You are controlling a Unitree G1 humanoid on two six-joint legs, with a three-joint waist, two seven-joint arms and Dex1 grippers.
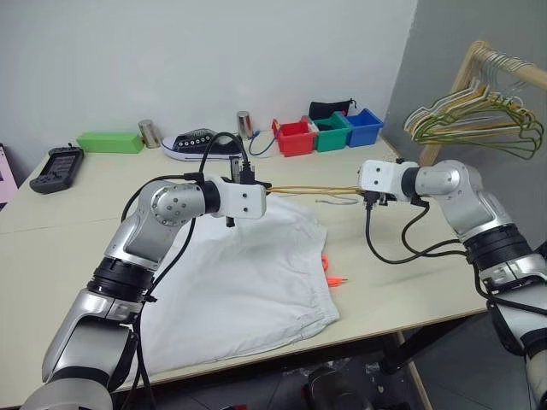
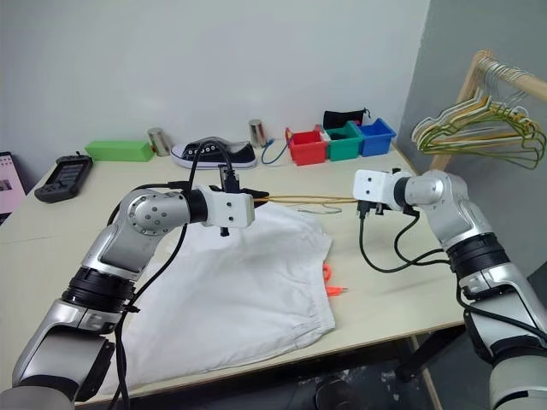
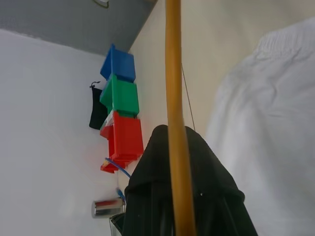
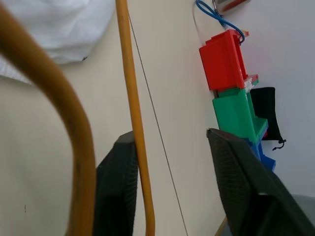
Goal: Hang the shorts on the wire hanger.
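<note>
Left eye view is showing the wire hanger (image 1: 312, 189) hanging mid-frame between both grippers, just above the counter (image 1: 77, 213), with the shorts (image 1: 248, 273) lying flat below, lower centre. The left gripper (image 3: 182, 196) is pinching one end, its fingers clamped tight on the wire. The right gripper (image 4: 177, 182) is standing partly open, the wire running between its fingers (image 4: 118, 191), against one and not clamped. The wire looks light, springy and thin, best taken near its corners; the shorts seem soft and floppy.
</note>
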